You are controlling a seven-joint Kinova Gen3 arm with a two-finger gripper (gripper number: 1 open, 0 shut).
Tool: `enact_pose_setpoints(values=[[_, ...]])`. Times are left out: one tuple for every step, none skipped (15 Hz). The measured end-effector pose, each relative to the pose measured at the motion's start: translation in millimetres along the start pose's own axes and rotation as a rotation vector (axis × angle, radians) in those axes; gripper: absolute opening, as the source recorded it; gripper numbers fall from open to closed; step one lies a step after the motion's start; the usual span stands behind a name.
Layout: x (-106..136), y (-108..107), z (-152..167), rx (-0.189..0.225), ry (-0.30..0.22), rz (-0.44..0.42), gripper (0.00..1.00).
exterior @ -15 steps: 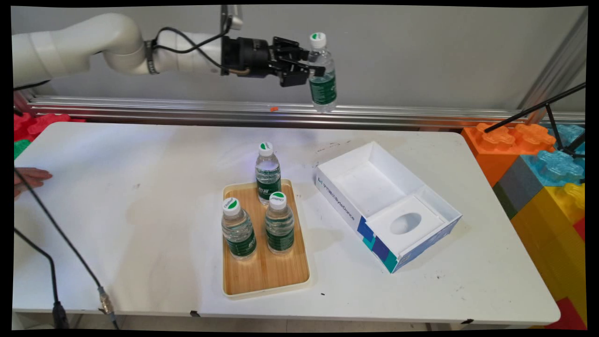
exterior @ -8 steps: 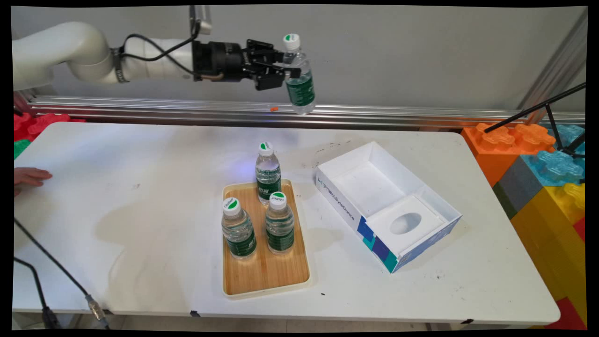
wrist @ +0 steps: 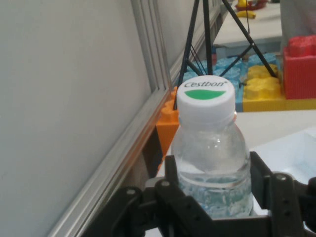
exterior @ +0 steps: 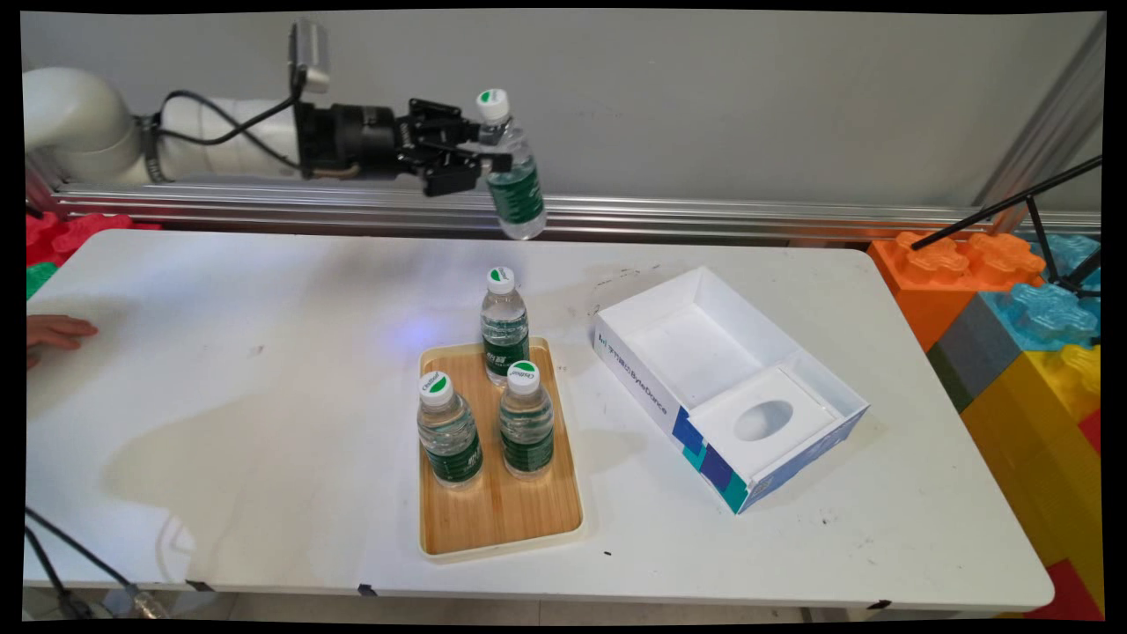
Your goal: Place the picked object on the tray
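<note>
My black gripper [exterior: 493, 158] is shut on a small water bottle [exterior: 513, 176] with a green label and white cap, held high over the table's far edge and tilted slightly. In the hand view the water bottle [wrist: 211, 148] fills the centre, its shoulder clamped between the gripper [wrist: 212, 190] fingers [wrist: 172, 175]. Below and a little right, a wooden tray [exterior: 502, 519] holds three more bottles: one at the back [exterior: 504, 326], one front left [exterior: 448, 431] and one front right [exterior: 526, 421].
An open white box [exterior: 731, 387] with an oval-cutout insert lies right of the tray. Big coloured building blocks [exterior: 1021, 326] are stacked at the right edge, with a black tripod leg over them. A person's hand [exterior: 53, 333] rests at the table's left edge.
The gripper has carried the bottle leftward along the back wall and slightly lower. The bottles on the tray and the box have not moved.
</note>
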Motion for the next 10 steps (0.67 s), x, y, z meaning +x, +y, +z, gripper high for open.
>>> enact_pose_setpoints(values=[[-2.1, 2.1, -5.1, -0.003, -0.004, 0.001, 0.00], [-4.4, 4.2, -10.0, -0.006, -0.009, 0.001, 0.00], [-7.4, 7.0, -15.5, -0.011, -0.015, 0.002, 0.00], [-10.3, 9.9, -20.6, -0.018, -0.021, 0.003, 0.00], [-14.0, 14.2, -27.0, -0.029, -0.029, 0.004, 0.00], [-16.5, 17.5, -30.6, -0.038, -0.035, 0.005, 0.00], [-19.0, 20.9, -34.3, -0.047, -0.040, 0.006, 0.00], [-20.8, 24.0, -37.4, -0.055, -0.044, 0.006, 0.00], [-22.7, 27.0, -39.9, -0.062, -0.048, 0.006, 0.00], [-25.3, 31.6, -43.4, -0.074, -0.054, 0.007, 0.00]])
